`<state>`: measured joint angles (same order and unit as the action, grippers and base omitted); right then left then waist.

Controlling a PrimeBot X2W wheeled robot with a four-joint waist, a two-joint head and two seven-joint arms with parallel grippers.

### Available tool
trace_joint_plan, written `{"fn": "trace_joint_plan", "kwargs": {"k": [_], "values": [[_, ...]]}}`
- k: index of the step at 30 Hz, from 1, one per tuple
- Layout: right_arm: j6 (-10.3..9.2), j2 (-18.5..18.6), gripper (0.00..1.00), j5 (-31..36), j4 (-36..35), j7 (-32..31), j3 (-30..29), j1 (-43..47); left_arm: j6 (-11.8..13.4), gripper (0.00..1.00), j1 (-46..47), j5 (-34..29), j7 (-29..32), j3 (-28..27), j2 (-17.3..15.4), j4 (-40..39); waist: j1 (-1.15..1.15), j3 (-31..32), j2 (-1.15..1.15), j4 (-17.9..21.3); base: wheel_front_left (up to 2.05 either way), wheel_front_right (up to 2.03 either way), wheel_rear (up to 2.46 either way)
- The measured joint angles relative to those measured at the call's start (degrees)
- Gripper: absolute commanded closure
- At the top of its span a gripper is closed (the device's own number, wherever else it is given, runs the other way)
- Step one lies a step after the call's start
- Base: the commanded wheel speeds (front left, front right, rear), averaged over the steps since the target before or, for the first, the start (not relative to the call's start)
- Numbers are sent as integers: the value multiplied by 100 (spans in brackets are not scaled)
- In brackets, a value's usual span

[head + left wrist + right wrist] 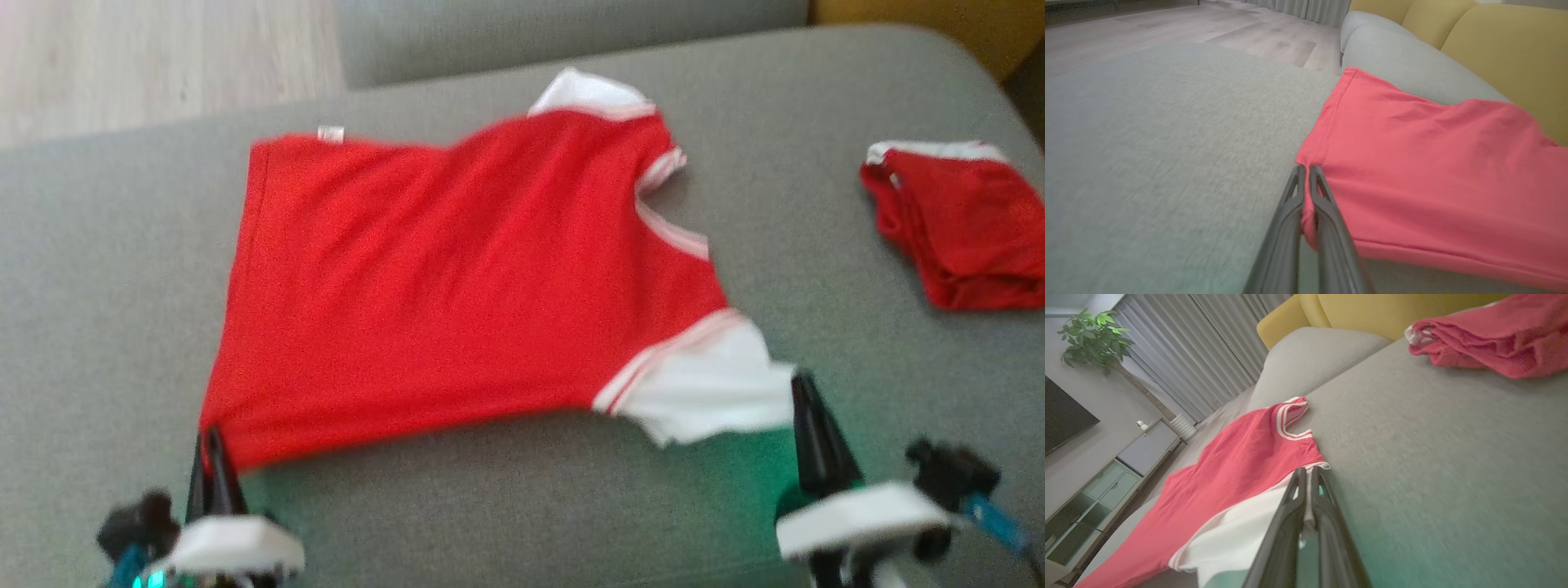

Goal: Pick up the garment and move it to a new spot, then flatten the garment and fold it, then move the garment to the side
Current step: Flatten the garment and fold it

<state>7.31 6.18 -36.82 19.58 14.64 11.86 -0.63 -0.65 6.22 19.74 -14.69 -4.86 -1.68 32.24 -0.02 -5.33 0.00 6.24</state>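
While the left gripper (212,449) is pinching the hem corner of the red T-shirt (457,278) at lower left, the right gripper (804,408) is clamping its white sleeve (710,392) at lower right. Flattening is seemingly nearing completion; folding and moving aside are waiting. A grey sofa cushion (816,98) is bearing it, wooden floor (122,57) showing upper left.
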Motion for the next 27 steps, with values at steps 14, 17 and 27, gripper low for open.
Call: {"fn": "trace_joint_plan", "kwargs": {"k": [14, 17, 27], "values": [[0, 1, 100, -160, -140, -2, -80, 1217, 46, 100, -1306, 297, 1, 500, -36, -299, 1, 799, 0, -178, 0, 0, 0], [0, 16, 100, -160, -249, -113, -92, 1357, 22, 100, -1378, 297, 1, 592, -38, -308, 2, 832, 0, -275, 0, 0, 0], [0, 13, 100, -197, -528, -481, -301, 578, 38, 100, -806, 307, 1, 1053, -58, -433, 3, 558, 0, -358, 0, 0, 0]]}}
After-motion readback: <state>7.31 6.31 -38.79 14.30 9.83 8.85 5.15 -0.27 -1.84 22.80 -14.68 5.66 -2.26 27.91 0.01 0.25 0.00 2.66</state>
